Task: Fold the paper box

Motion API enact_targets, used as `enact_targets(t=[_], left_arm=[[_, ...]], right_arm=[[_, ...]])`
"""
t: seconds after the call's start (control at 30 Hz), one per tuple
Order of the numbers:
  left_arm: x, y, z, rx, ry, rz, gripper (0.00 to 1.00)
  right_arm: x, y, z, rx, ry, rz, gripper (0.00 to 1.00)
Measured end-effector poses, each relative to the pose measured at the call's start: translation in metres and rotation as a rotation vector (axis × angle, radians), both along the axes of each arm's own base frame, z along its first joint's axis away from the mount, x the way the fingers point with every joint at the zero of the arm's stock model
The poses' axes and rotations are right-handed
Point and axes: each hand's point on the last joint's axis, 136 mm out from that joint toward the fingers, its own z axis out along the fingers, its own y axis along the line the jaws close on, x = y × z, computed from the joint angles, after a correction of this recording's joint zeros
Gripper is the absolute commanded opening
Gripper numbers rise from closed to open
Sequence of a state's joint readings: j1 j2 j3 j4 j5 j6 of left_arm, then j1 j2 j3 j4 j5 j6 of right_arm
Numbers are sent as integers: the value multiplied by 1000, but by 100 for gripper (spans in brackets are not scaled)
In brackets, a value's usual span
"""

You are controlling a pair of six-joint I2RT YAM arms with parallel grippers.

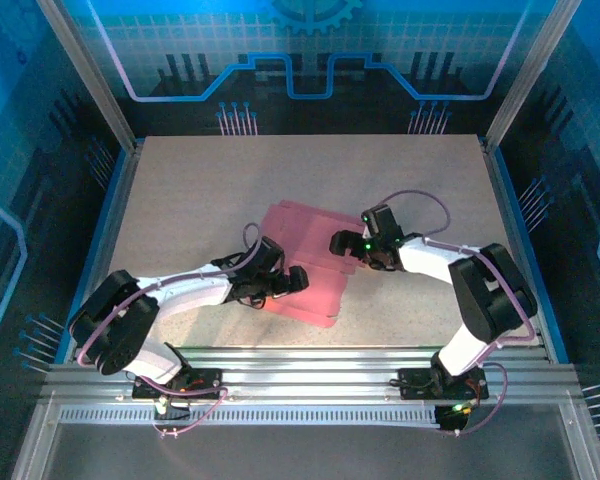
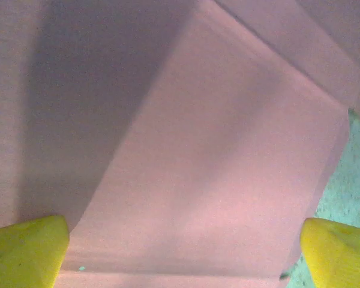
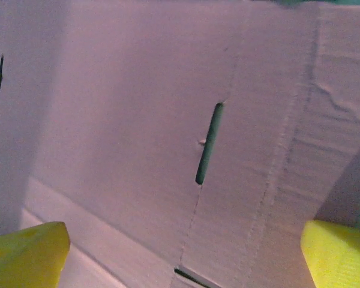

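The pink paper box (image 1: 305,255) lies in the middle of the surface (image 1: 180,190), left jaws at its 8 o'clock edge and right jaws at 2 o'clock, both wide open and holding nothing, so they should lift one flap slowly along its crease.

Pink paper box (image 3: 126,120) close up, creased, dark slot (image 3: 209,144) mid-panel; yellow fingers (image 3: 24,255) spread apart below.

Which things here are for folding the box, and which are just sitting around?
For the job:
- the paper box, a pink sheet
- the left gripper, open above the sheet
- the right gripper, open above the sheet

Just there:
- the table
- the blue back wall
- the metal rails in front
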State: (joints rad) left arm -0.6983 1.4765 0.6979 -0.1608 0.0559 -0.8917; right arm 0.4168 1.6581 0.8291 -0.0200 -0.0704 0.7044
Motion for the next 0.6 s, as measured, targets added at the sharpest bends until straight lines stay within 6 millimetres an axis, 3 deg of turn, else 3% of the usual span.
enact_targets(t=[0.1,0.27,0.43,0.6], left_arm=[[-8,-6,2,-9,13,-8,99],[-8,-1,18,-7,7,-2,99],[22,13,46,-21,-55,36,99],[42,35,43,10,-76,59,99]], right_arm=[[10,6,6,8,-20,24,100],[8,11,25,25,-68,59,100],[-25,22,52,76,-120,129,100],[-70,47,52,121,-113,234,100]])
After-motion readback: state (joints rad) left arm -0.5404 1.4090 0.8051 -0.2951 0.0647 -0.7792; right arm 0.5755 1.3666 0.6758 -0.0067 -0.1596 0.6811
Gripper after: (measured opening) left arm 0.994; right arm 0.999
